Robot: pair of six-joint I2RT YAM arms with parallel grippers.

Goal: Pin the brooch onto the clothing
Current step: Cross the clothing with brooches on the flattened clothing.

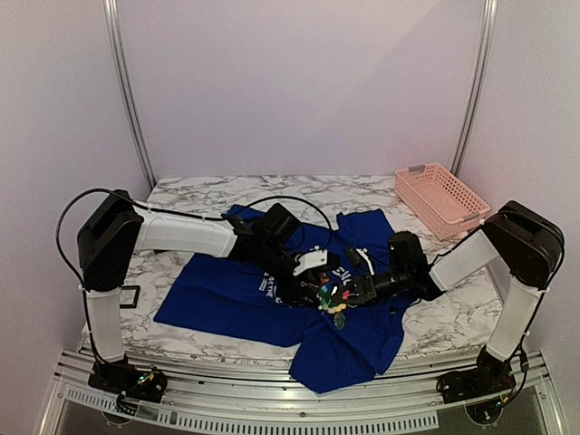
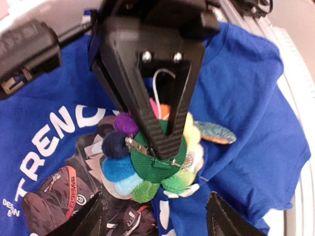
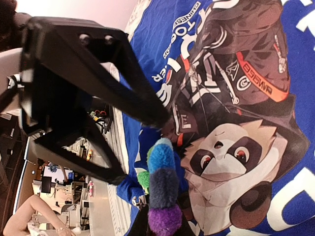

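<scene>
On the chest print [image 2: 59, 196] of the clothing [image 2: 246, 98] | brooch [image 2: 123, 164] at the print's edge, green back up | right pincer [image 2: 166, 141] closed on brooch | left pincer [image 3: 140, 148] spread open, empty, just beside brooch

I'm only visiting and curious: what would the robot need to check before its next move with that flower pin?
1. Grip of right pincer on brooch: ok.
2. Opening of left pincer: ok, open.
3. Position of brooch over the print: ok.
4. Whether the pin goes through the cloth: cannot tell.
5. Whether the shirt lies flat: not ok, rumpled.
</scene>
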